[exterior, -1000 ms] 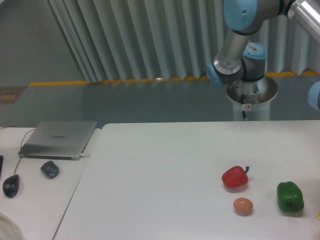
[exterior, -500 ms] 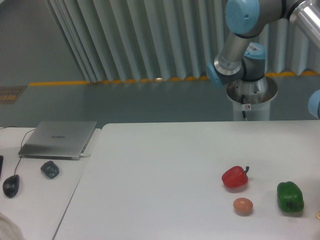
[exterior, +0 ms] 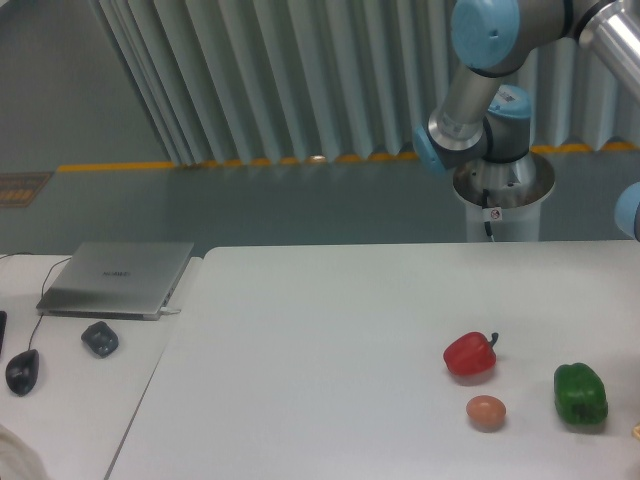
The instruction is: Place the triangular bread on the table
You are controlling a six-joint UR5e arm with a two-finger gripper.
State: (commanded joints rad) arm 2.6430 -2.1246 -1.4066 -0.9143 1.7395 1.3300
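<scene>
Comparing with the earlier views, the arm (exterior: 480,110) had barely shifted; its gripper was out of view, the bread unseen except perhaps a sliver at the table (exterior: 330,330) edge, so placement remained unconfirmed.

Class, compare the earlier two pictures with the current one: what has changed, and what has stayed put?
Only the arm moved: its upper joints shifted slightly right and down, mostly before the middle picture. Nothing was taken hold of or let go; the tool is out of view. The red pepper, green pepper, egg-like ball, laptop and mouse stayed in place.
</scene>
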